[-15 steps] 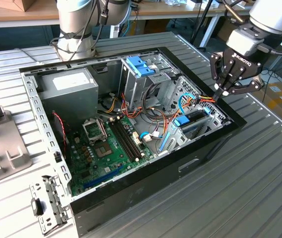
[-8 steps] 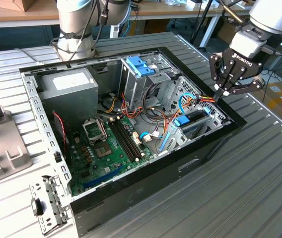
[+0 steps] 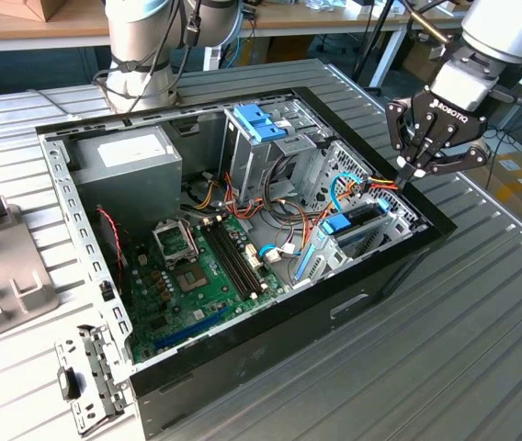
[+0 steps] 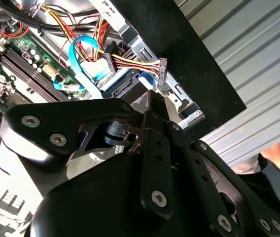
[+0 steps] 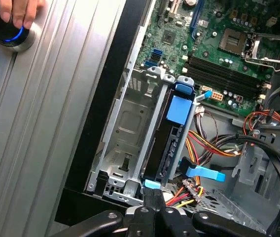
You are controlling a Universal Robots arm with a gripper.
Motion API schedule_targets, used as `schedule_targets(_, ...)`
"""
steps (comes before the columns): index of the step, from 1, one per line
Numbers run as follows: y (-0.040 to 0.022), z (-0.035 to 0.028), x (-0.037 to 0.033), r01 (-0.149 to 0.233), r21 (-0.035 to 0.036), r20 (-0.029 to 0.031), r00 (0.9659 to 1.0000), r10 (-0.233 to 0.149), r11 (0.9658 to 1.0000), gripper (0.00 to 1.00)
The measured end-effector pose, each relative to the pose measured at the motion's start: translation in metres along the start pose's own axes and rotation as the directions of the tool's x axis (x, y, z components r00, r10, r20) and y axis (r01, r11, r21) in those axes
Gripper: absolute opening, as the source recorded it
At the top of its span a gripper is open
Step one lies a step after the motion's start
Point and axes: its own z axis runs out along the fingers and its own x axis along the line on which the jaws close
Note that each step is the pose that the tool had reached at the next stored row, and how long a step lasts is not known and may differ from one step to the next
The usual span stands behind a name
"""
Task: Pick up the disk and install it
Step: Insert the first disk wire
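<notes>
The hand (image 3: 414,171), pressed together and holding nothing, hangs right above the end of the disk (image 5: 168,143), which stands on edge in its bay.

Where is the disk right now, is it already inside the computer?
Yes: in the first wrist view the disk stands on edge in the drive bay at the case's edge, beside an empty metal slot, just ahead of the tool.

Cables (image 5: 214,143) crowding disk (image 5: 172,143) bay
</notes>
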Motion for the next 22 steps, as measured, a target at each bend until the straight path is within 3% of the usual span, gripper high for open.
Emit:
schedule_targets(3, 0.0000, 0.0000, 0.0000, 0.035, 0.0001, -0.0005, 0.9994, -0.035, 0.9994, 0.11)
schedule_targets(8, 0.0000, 0.0000, 0.0000, 0.095, 0.0002, -0.0013, 0.9955, -0.095, 0.9955, 0.11)
schedule_targets(13, 0.0000, 0.0000, 0.0000, 0.173, 0.0001, -0.0026, 0.9849, -0.173, 0.9849, 0.11)
schedule_targets(14, 0.0000, 0.0000, 0.0000, 0.195, 0.0001, -0.0029, 0.9809, -0.194, 0.9809, 0.11)
schedule_targets(16, 0.0000, 0.0000, 0.0000, 0.266, 0.0000, -0.0039, 0.9641, -0.266, 0.9641, 0.11)
schedule_targets(18, 0.0000, 0.0000, 0.0000, 0.306, -0.0001, -0.0045, 0.9520, -0.306, 0.9520, 0.11)
schedule_targets(19, 0.0000, 0.0001, 0.0000, 0.344, -0.0002, -0.0051, 0.9390, -0.344, 0.9390, 0.11)
schedule_targets(21, 0.0000, 0.0001, 0.0000, 0.379, -0.0003, -0.0056, 0.9255, -0.379, 0.9255, 0.11)
schedule_targets(22, 0.0000, 0.0001, 0.0000, 0.406, -0.0005, -0.0060, 0.9139, -0.406, 0.9139, 0.11)
